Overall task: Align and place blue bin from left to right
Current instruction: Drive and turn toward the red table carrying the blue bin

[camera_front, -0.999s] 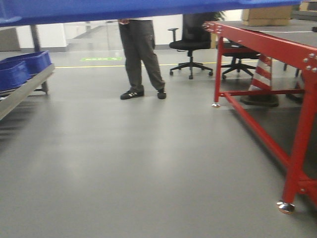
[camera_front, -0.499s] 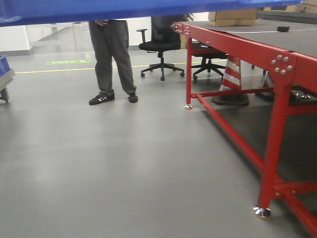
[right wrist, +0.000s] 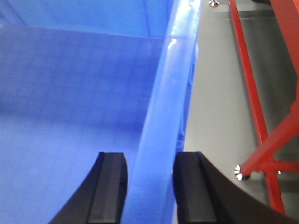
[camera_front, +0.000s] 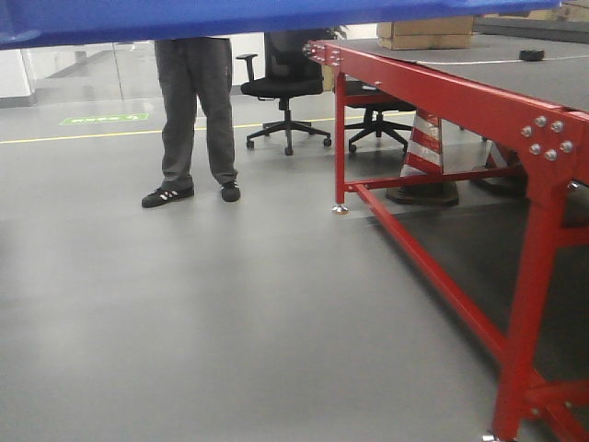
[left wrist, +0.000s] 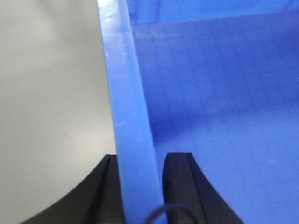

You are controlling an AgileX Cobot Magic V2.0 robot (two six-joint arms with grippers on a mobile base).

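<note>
The blue bin [camera_front: 230,18] is held off the floor; the front view catches only its underside as a blue band along the top edge. In the left wrist view my left gripper [left wrist: 142,158] is shut on the bin's left rim [left wrist: 131,107], one black finger outside the wall and one inside. On the opposite side, my right gripper [right wrist: 150,156] is shut on the right rim [right wrist: 163,107] in the same way. The bin's inside [right wrist: 70,93] looks empty.
A red-framed table [camera_front: 442,92] with a grey top runs along the right, its near leg [camera_front: 529,304] close by. A person [camera_front: 193,110] stands ahead on the grey floor. Office chairs [camera_front: 285,87], a striped cone [camera_front: 425,138] and cardboard boxes [camera_front: 428,32] are behind.
The front view has swung right: the rack with blue bins has left the picture on the left, and the red table has come nearer. Both grippers still hold the bin.
</note>
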